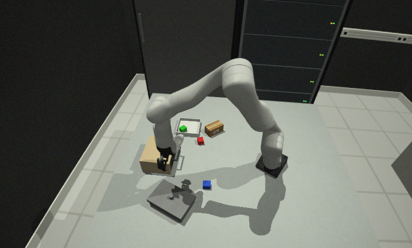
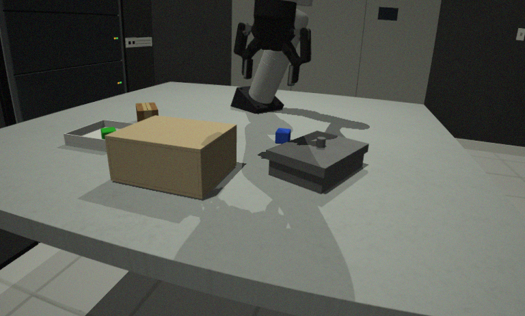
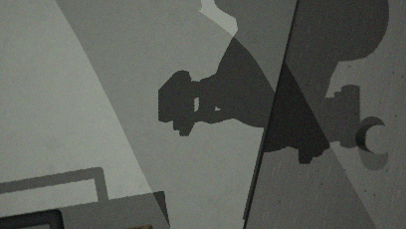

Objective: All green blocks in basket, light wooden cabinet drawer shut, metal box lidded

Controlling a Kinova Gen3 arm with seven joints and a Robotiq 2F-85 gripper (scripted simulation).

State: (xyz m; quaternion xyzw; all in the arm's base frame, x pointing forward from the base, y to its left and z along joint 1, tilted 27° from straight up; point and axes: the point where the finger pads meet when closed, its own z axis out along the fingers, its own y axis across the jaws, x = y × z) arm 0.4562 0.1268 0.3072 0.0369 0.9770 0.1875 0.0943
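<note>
the gripper (image 1: 162,163) (image 2: 269,74), spread wide and empty, hangs above the table, likely for travel. the green block (image 1: 183,128) (image 2: 108,132) lies in the basket (image 1: 188,134) (image 2: 85,142), contained by its walls.
</note>
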